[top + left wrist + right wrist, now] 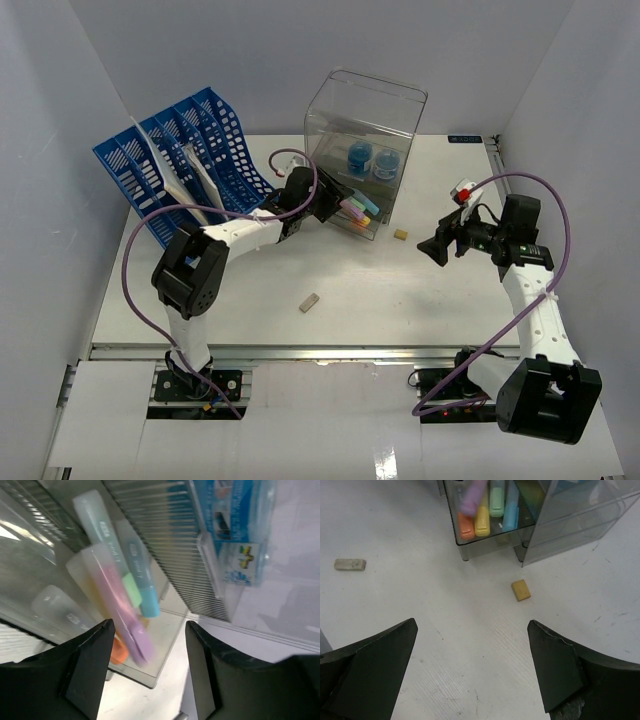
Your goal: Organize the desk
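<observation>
Plastic drawer (155,672) edge just ahead of spread left gripper (148,625).

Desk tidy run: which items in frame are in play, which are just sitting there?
Likely in play: white desk; clear plastic drawer box; pastel highlighters in its open drawer; small tan eraser; small grey eraser.
Just there: blue slotted file rack; blue containers inside the box.
</observation>
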Action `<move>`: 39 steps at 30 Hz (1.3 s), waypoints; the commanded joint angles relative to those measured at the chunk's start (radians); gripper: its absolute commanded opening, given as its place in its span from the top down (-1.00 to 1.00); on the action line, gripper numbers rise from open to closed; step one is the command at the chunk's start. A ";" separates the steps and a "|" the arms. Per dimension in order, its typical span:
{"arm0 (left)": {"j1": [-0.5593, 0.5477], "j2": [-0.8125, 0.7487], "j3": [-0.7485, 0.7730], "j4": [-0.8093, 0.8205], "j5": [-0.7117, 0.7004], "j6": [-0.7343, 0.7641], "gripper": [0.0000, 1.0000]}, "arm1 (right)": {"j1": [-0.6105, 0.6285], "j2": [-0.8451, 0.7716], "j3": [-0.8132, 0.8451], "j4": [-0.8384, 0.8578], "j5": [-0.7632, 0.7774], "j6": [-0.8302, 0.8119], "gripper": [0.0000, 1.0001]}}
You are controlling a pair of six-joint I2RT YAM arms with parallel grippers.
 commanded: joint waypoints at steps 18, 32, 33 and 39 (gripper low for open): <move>0.000 -0.839 -0.729 0.237 0.025 0.524 -0.96 | 0.669 0.260 0.171 0.047 0.257 -0.451 -0.07; 0.006 -1.241 -1.073 0.175 -0.047 0.411 -0.96 | 0.827 0.856 0.618 0.109 0.927 -0.200 0.62; 0.006 -1.233 -1.084 0.191 -0.040 0.400 -0.96 | 0.825 0.876 0.641 0.114 0.982 -0.189 0.61; 0.006 -1.101 -1.097 0.331 0.026 0.373 -0.96 | 0.793 0.883 0.662 0.162 1.128 -0.203 -0.28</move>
